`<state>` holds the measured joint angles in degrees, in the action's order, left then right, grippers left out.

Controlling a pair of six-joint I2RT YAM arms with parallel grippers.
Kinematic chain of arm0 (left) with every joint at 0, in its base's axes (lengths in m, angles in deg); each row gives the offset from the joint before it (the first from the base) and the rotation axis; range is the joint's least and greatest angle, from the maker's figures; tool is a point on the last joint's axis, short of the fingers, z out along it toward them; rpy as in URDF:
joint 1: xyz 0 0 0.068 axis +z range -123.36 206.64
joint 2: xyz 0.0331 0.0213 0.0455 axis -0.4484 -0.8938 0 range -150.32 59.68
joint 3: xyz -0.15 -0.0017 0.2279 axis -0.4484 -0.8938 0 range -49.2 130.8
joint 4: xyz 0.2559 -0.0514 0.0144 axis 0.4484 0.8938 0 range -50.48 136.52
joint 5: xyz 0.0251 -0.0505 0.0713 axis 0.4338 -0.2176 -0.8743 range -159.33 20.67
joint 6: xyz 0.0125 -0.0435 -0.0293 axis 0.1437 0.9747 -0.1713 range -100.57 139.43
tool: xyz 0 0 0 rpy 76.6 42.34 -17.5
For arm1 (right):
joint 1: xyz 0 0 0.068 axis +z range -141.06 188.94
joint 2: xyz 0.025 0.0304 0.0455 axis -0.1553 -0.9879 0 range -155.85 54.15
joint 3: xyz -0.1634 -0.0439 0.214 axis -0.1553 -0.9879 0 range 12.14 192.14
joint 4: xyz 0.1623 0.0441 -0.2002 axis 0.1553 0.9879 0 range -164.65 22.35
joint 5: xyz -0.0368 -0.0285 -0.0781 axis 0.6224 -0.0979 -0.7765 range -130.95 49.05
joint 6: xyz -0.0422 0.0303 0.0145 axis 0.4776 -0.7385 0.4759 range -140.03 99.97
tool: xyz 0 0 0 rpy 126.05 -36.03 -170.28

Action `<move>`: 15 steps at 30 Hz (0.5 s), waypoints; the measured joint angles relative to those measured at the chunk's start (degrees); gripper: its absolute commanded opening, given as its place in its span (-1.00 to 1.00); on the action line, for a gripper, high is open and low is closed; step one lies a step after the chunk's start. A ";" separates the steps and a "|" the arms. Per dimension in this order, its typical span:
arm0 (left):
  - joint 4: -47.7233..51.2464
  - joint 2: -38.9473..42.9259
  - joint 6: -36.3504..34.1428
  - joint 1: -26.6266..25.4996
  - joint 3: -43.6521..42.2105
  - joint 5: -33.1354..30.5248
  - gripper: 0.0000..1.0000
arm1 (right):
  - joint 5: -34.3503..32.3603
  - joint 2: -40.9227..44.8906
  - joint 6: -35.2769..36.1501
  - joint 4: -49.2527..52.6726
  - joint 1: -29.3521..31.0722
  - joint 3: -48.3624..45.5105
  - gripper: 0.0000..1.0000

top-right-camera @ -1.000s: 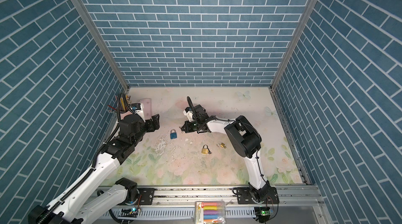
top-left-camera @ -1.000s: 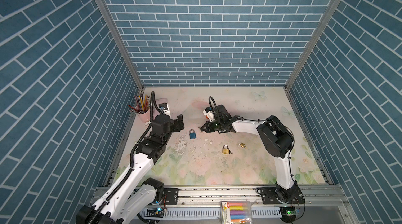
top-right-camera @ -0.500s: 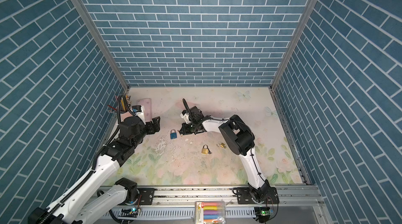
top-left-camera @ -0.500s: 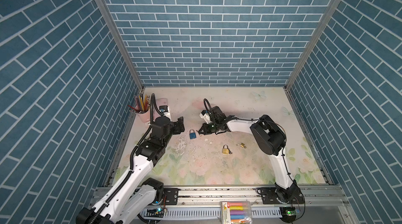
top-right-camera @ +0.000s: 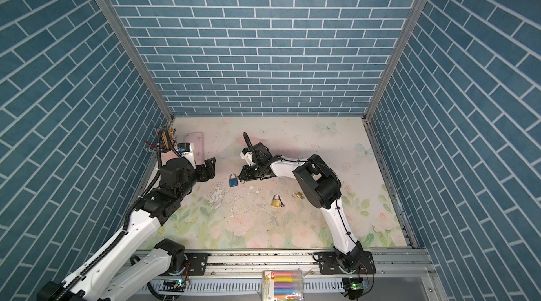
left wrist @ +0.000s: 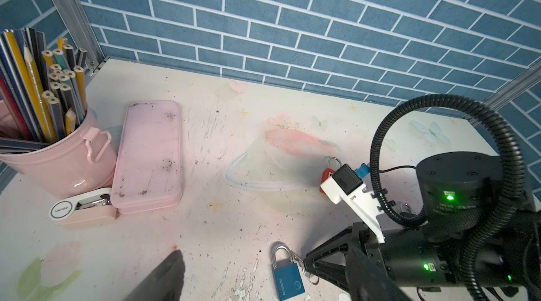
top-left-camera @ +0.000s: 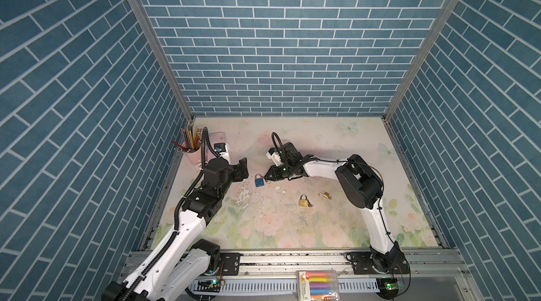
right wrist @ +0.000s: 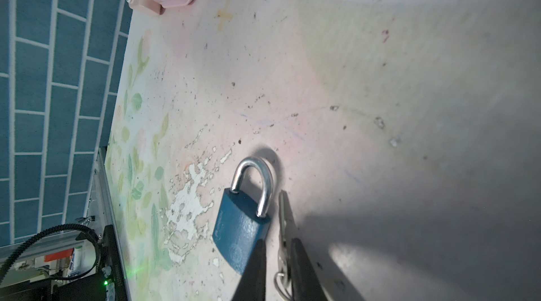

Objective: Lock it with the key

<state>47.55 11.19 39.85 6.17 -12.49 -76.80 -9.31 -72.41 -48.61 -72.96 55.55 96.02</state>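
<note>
1. The blue padlock [right wrist: 240, 235] lies flat on the table [top-left-camera: 322, 150], left of centre in both top views, between the two arms.
2. Its shackle looks pushed home. Both legs meet the body in the right wrist view, and we see no gap.
3. The key [right wrist: 283, 220] lies on the table just beside the padlock, its blade running alongside the shackle leg. It is not in the keyhole. The keyhole end of the body is hidden behind a finger.
4. The right gripper [right wrist: 278, 244] is low at the padlock's edge. Its fingers stand a little apart and straddle the key's head. A slit shows on the padlock side, so we judge the key is not pinched.
5. The left gripper [top-left-camera: 245, 169] is spread wide, holds nothing, and hangs near the padlock without touching it.
6. Progress, as we judge it: the shackle is closed and the key is out and loose. We cannot tell whether the lock was turned. If not, what remains is to grip the key, insert it and turn it.
</note>
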 measured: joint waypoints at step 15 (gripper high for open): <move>2.49 6.84 3.02 0.17 0.52 0.22 0.73 | -16.15 16.79 4.83 8.17 -0.44 -3.72 0.11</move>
<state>50.04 18.04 42.87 6.35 -11.97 -76.58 -25.46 -55.62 -43.78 -64.78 55.11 92.30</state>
